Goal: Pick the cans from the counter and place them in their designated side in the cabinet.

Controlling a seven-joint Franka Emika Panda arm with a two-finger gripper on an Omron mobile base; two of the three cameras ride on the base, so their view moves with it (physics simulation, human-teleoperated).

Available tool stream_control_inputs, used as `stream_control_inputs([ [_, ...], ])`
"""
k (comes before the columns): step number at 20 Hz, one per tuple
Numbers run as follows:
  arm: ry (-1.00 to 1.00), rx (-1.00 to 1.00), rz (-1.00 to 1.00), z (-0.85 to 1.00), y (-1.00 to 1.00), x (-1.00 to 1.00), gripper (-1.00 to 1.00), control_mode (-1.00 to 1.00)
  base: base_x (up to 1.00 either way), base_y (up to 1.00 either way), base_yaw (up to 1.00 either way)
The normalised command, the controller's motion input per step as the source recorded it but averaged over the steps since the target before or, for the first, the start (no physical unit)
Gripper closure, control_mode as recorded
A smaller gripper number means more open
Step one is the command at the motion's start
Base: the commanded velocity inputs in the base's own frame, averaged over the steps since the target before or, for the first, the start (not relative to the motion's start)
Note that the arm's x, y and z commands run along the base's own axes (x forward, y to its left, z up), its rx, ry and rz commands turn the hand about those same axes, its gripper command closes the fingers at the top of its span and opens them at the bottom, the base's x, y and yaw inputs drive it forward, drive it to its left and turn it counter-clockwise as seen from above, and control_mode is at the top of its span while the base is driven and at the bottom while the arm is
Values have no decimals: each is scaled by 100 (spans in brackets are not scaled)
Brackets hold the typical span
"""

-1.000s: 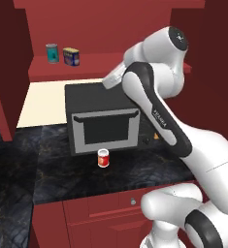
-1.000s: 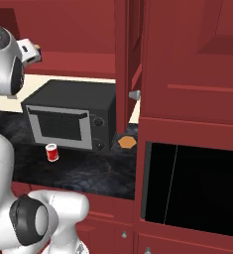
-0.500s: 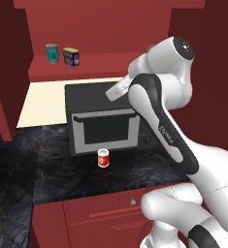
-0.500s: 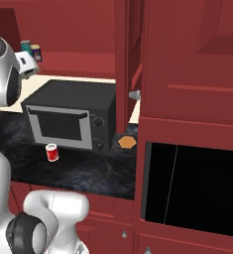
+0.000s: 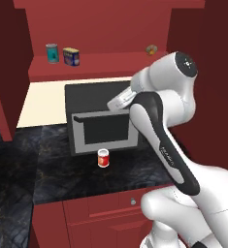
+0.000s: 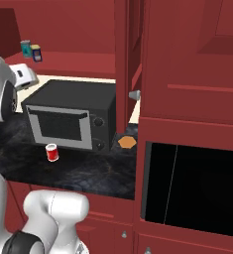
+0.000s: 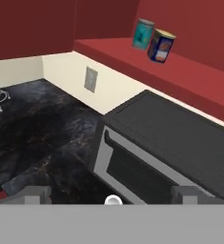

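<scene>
Navy can [image 5: 71,56] shelved up ahead of the empty, spread gripper [image 7: 111,194]; red can [image 5: 103,158] sits on the counter [image 5: 47,169] just below it, apparently next: descend, close.

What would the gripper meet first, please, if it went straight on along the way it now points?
Probably the microwave: in the hand view, the gripper looks down at its top and front, with the red can just beneath. Depth is unclear, so this is only likely.
</scene>
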Motion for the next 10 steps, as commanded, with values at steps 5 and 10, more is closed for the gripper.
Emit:
stream_control_inputs([
  [5, 5, 0, -10, -17, -11, -27, -100, -100, 0, 0, 0],
  [10, 9, 0, -10, -15, -11, -20, -100, -100, 0, 0, 0],
])
